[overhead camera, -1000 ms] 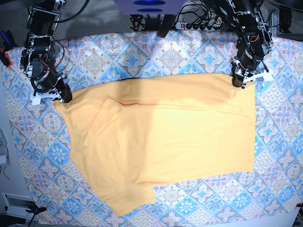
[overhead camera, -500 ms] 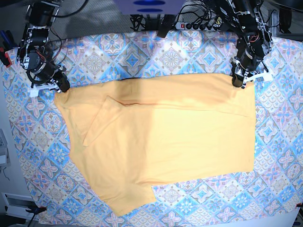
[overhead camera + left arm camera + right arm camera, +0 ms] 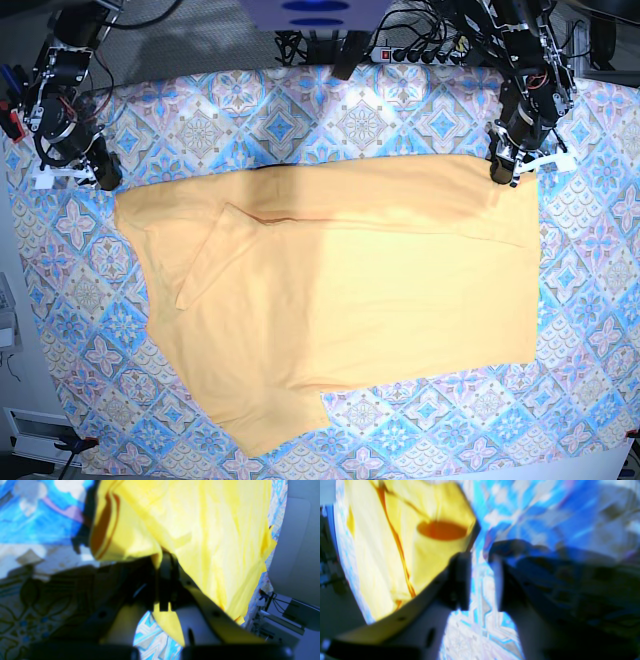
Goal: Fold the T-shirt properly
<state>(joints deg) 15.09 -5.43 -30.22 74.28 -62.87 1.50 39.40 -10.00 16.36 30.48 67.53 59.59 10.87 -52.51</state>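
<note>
From my remote station, I see the T-shirt (image 3: 340, 300) lying spread across the table, on the blue-and-pink tablecloth (image 3: 400, 120), partly folded, with one sleeve (image 3: 215, 255) turned in over the body near the base view's left edge. My left gripper (image 3: 500, 172) sits at the shirt's far corner on that view's right, jaws clamped tight on the yellow cloth; in the left wrist view (image 3: 166, 580) the fabric bunches up between its dark fingers (image 3: 162, 570). My right gripper (image 3: 100, 172) hovers over bare tablecloth just beside the shirt's opposite far corner, apart from the cloth. In the right wrist view (image 3: 480, 577) its jaws stand parted with only patterned tablecloth between them, holding nothing, the shirt's corner (image 3: 445, 530) just beside one finger.
</note>
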